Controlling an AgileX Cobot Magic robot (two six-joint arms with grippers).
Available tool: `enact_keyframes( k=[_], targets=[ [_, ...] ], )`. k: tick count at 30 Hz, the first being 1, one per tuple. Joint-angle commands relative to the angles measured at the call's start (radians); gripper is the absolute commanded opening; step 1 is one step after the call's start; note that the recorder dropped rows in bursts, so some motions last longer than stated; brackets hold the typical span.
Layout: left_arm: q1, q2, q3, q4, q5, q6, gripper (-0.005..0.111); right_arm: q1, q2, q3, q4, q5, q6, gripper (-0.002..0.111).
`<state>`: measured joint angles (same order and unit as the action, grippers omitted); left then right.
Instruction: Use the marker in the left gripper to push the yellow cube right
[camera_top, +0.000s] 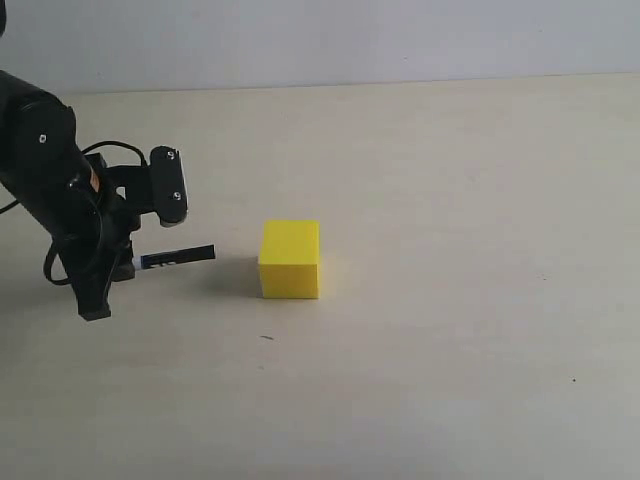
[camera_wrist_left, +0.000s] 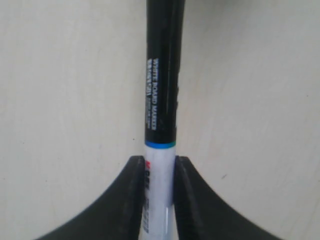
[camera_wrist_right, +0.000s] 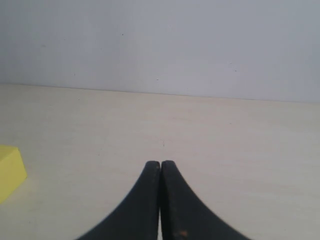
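The yellow cube (camera_top: 290, 260) rests on the pale table, left of centre in the exterior view; one corner of the yellow cube (camera_wrist_right: 10, 170) also shows in the right wrist view. My left gripper (camera_top: 128, 265) hangs low at the far left, shut on the marker (camera_top: 178, 256). The pen lies nearly level, and its black cap points toward the cube with a gap between them. In the left wrist view the black fingers (camera_wrist_left: 132, 200) clamp the white barrel of the marker (camera_wrist_left: 161, 100). My right gripper (camera_wrist_right: 160, 165) is shut on nothing; the exterior view does not show it.
The pale table (camera_top: 450, 330) stretches bare to the right of the cube. A light grey wall (camera_wrist_right: 160, 45) stands behind the table's far edge. Small dark specks (camera_top: 266, 338) dot the surface near the cube.
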<state>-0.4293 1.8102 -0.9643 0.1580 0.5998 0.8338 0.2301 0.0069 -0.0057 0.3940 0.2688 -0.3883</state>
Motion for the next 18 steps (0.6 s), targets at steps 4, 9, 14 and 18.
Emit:
enact_keyframes(
  k=[4,9,14,18],
  targets=[
    [0.002,-0.001,-0.003,0.011,0.005,0.003,0.0,-0.005,-0.007,0.006,-0.001,-0.004,-0.003,0.0],
    [0.0,-0.001,-0.003,0.009,0.015,0.003,0.0,-0.005,-0.007,0.006,-0.001,-0.004,-0.003,0.0],
    [0.0,-0.001,-0.003,0.009,0.025,0.003,0.0,-0.005,-0.007,0.006,-0.001,-0.004,-0.003,0.0],
    [0.0,-0.001,-0.003,0.009,0.02,0.003,0.0,-0.005,-0.007,0.006,-0.001,-0.004,-0.003,0.0]
  ],
)
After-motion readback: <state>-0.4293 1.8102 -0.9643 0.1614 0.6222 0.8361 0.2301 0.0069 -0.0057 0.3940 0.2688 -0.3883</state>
